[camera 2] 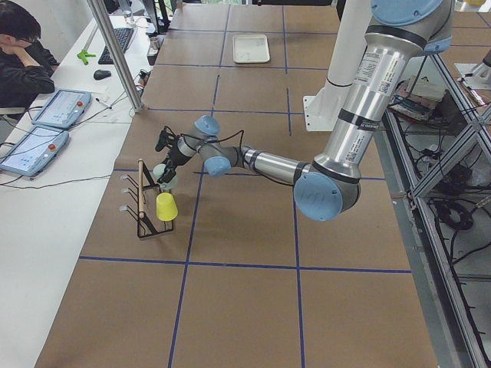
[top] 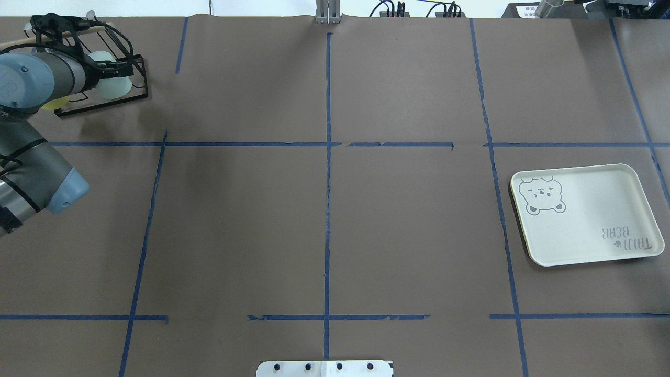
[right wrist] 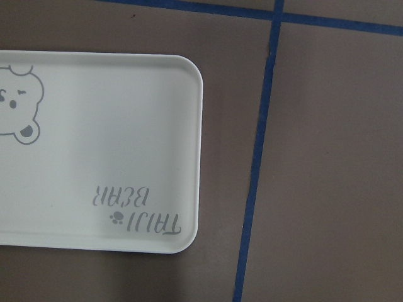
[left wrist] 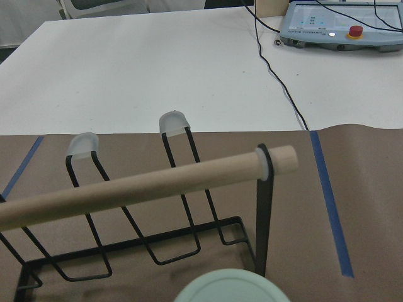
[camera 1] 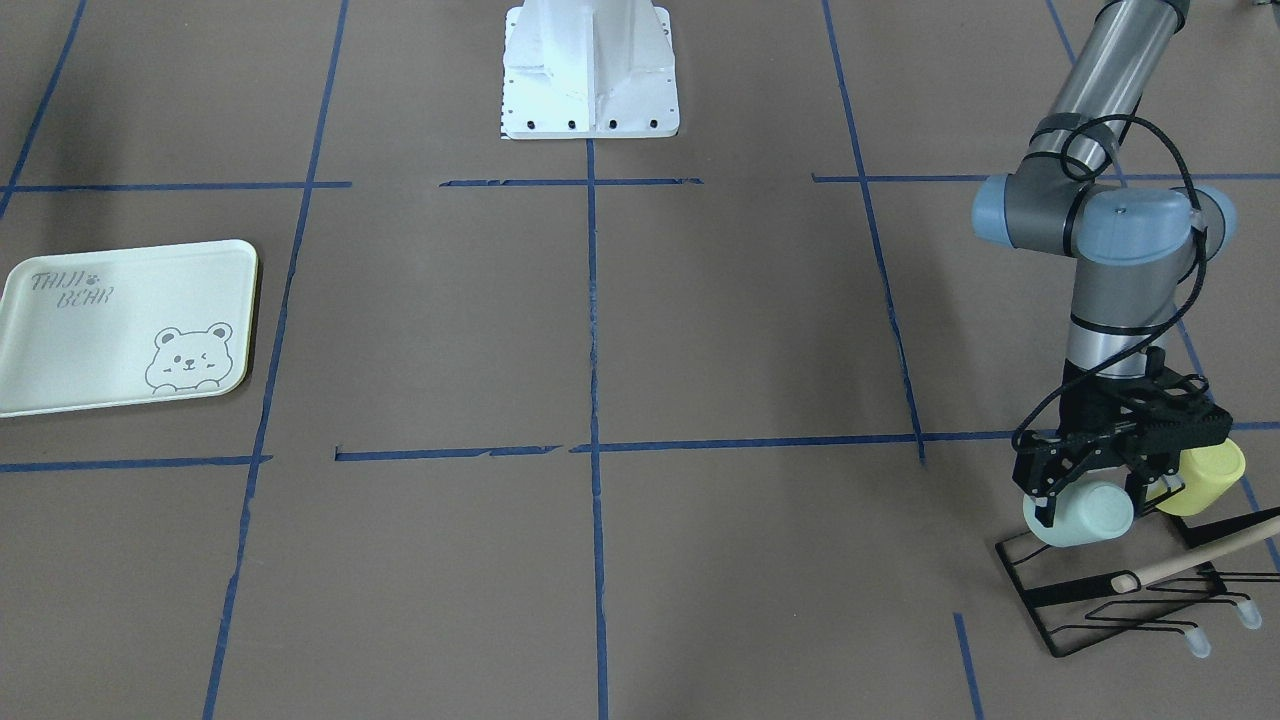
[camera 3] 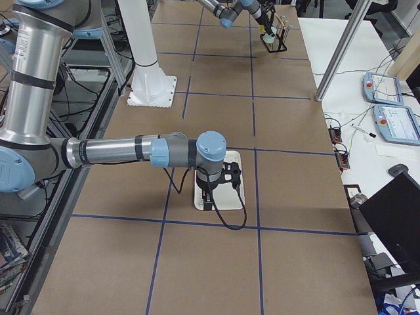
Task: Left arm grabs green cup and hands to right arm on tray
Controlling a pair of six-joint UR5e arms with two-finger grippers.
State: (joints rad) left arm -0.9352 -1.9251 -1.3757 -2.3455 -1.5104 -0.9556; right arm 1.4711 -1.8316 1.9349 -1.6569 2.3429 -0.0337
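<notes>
Two arms | left fingers (camera 1: 1090, 490) open around green cup (camera 1: 1078, 514) | right fingers: cannot tell, above tray (camera 3: 233, 190)

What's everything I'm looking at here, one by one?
green cup: one, pale mint, lying sideways at the rack, between the left pincer's fingers.
yellow cup: one, yellow-green, on the rack beside the green cup.
rack: one, black wire with a wooden bar, at the table corner by the left arm.
tray: one, cream with a grey bear drawing, nothing on it, on the table's right side.
table: one, brown with blue tape lines.
person: one, dark-haired, seated at a white side desk.
left pincer: one, black, around the green cup.
right arm: one, silver with blue joints, its pincer over the tray.
</notes>
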